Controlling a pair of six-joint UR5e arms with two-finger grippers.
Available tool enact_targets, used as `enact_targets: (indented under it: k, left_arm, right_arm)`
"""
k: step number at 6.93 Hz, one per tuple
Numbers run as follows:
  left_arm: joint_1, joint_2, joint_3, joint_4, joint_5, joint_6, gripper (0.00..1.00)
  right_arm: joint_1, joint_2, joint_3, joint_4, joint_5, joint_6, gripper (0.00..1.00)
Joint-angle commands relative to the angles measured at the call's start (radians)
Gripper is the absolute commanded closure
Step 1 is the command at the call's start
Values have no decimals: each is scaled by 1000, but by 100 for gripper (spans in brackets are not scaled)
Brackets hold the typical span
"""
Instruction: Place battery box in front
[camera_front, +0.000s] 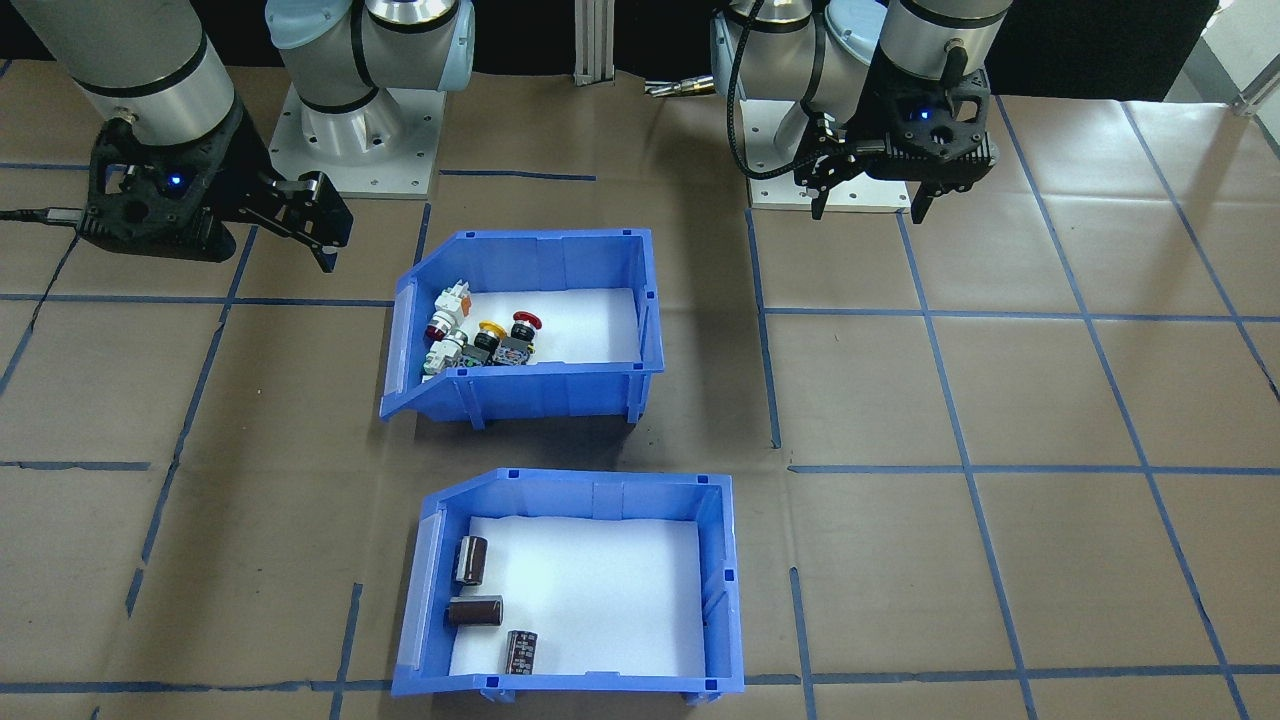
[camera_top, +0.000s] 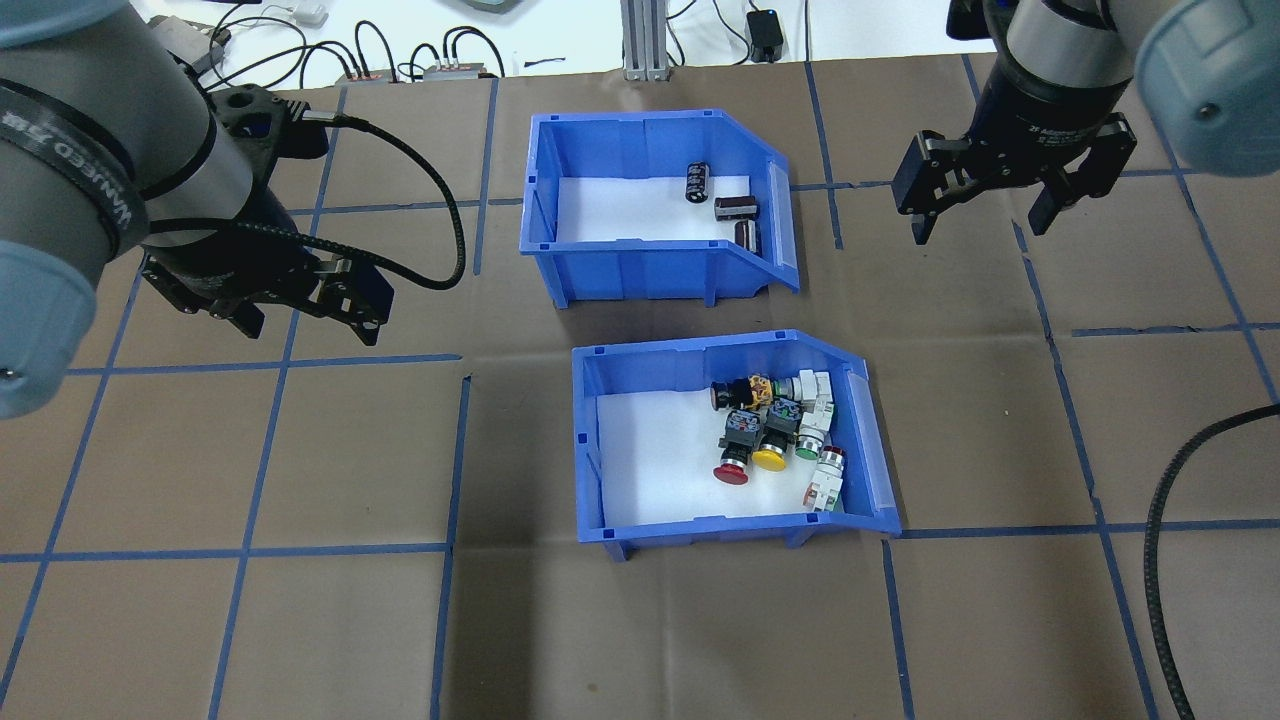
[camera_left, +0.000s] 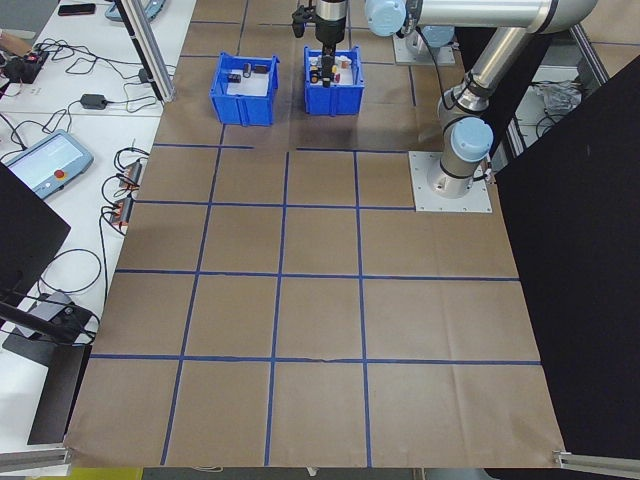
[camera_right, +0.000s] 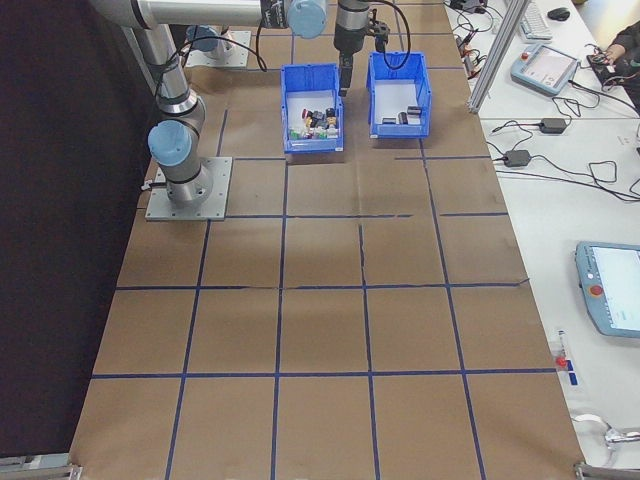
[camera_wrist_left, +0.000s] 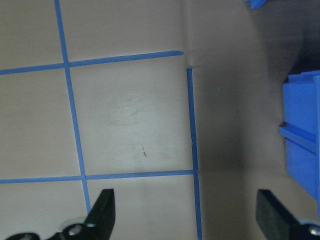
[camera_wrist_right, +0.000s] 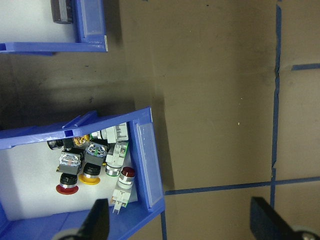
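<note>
Battery box (camera_top: 655, 215) sits on table (camera_top: 300, 600) at far side from robot, three dark cylinders (camera_top: 735, 208) near its sloped end. Switch bin (camera_top: 730, 440) just nearer robot, gap between. Left gripper (camera_top: 300, 310) hovers off to side, jaws wide apart, empty (wrist view confirms). Right gripper (camera_top: 985, 200) likewise spread wide, nothing held.

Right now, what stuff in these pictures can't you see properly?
- Battery box: in the right wrist view only a corner shows, cut off by the top edge, so its batteries can't be counted there.
- Batteries: label print too small to read in any view.
- Switch box: in the left wrist view just a blue wall at the right edge; contents hidden.
- Both boxes in the side views: contents are tiny specks.
- Left end effector: only fingertips show in its wrist view.
</note>
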Motion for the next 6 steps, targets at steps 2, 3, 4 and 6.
enact_targets:
  k: [2,3,4,6]
  left_arm:
    - [0,0,-2,0,-2,-1,0]
    - [0,0,-3,0,-2,-2,0]
    - [0,0,-3,0,-5,-2,0]
    - [0,0,-3,0,-8,-5,0]
  right_arm:
    - [6,0,0,11,16,41,0]
    - [6,0,2,10,16,43,0]
    - [6,0,4,8,16,43,0]
    - [6,-3,7,8,16,41,0]
